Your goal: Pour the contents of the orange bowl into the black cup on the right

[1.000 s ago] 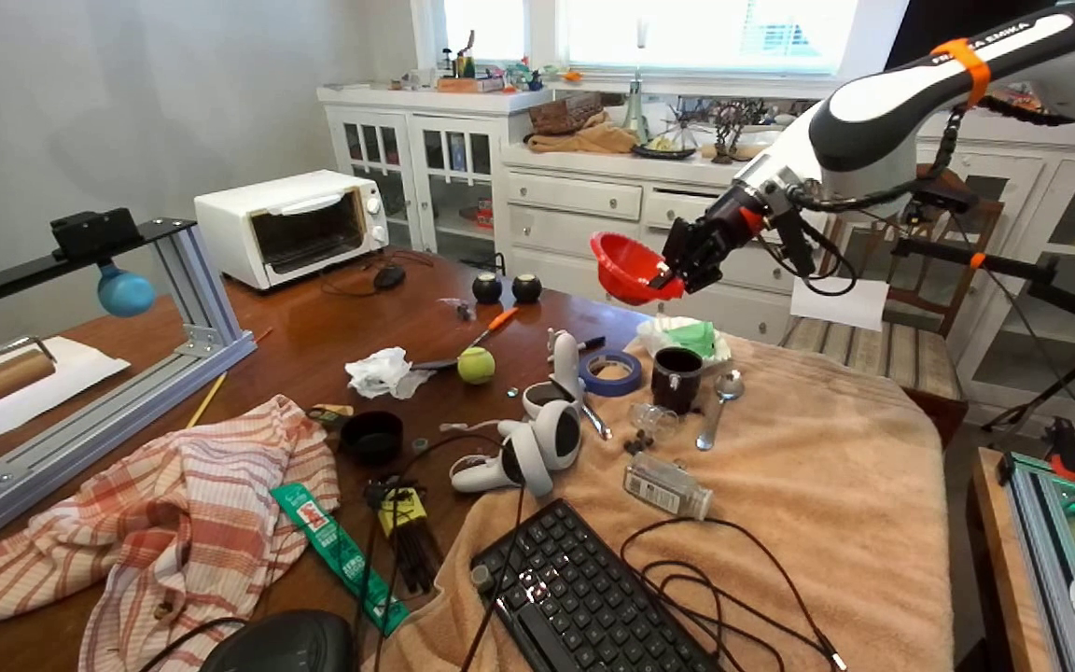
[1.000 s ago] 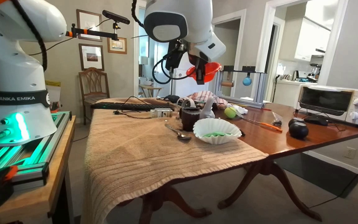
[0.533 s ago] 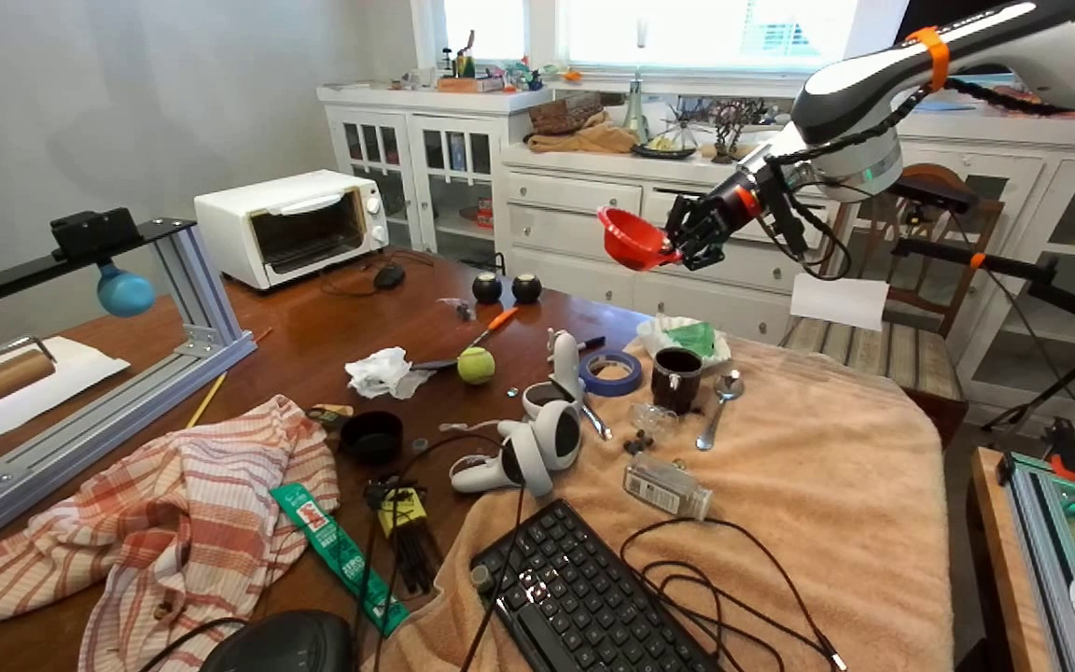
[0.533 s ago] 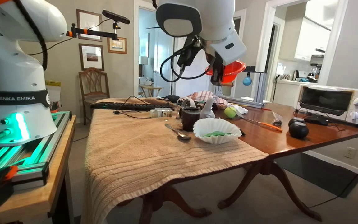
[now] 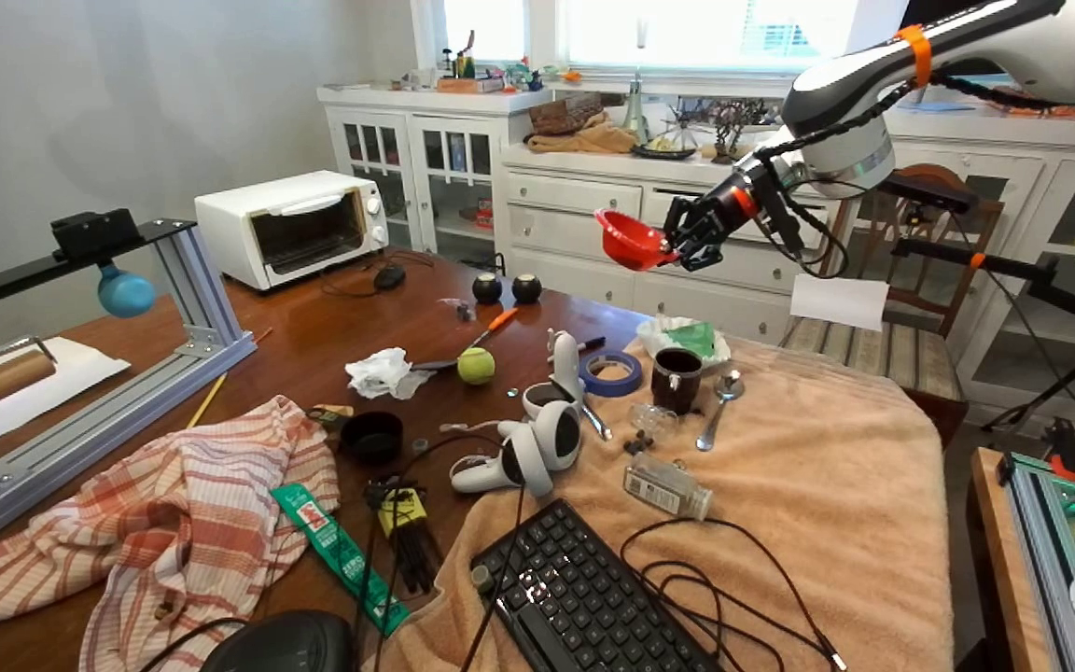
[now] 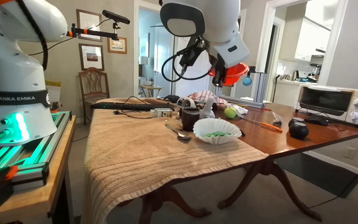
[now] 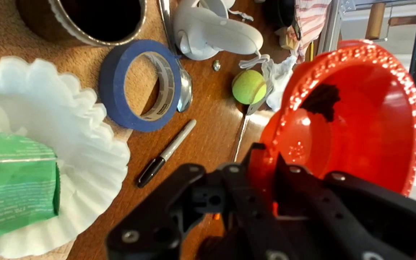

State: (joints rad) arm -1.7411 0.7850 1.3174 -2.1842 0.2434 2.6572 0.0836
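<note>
The orange bowl (image 6: 235, 75) is further toward three o'clock than before in an exterior view. My gripper (image 7: 270, 164) pinches its rim; in the wrist view the bowl sticks out toward two o'clock.

Clear above, crowded below

Open air separates the orange bowl (image 5: 629, 243) from the black cup (image 5: 674, 394). A fluted paper liner (image 6: 213, 125), blue tape roll (image 7: 112, 86) and spoon (image 5: 715, 417) crowd the cup; past the spoon, the towel (image 5: 836, 476) offers open ground.
</note>
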